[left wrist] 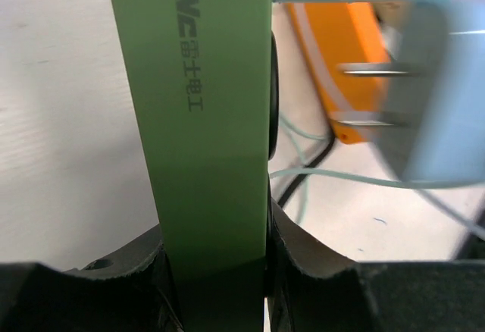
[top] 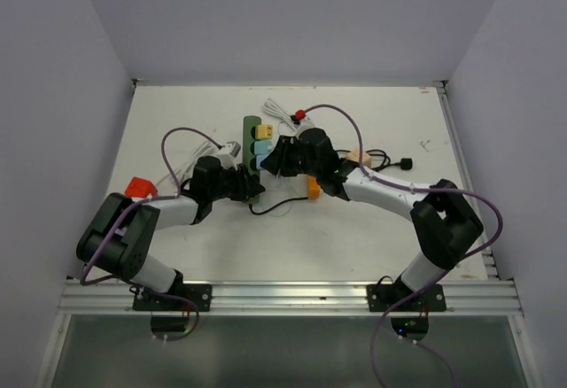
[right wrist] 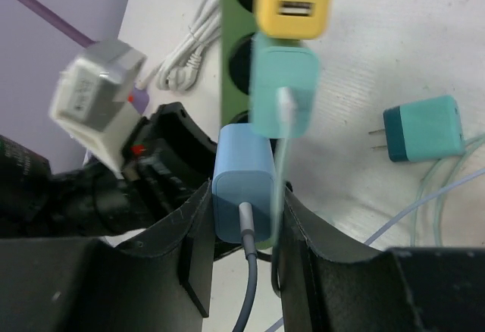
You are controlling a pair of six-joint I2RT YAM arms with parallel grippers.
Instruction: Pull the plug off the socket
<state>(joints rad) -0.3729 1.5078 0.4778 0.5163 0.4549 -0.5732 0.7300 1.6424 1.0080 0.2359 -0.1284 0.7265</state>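
The right gripper (right wrist: 246,211) was clamped shut on the light-blue plug (right wrist: 241,174). Its prongs (bare in the left wrist view) pointed at the socket strip (left wrist: 204,120) just beside it. The left gripper (left wrist: 218,250), partly closed, pinched the strip's near end. The strip's long axis ran away from the bases, so I judged the pull lay crosswise, toward the right arm's side.
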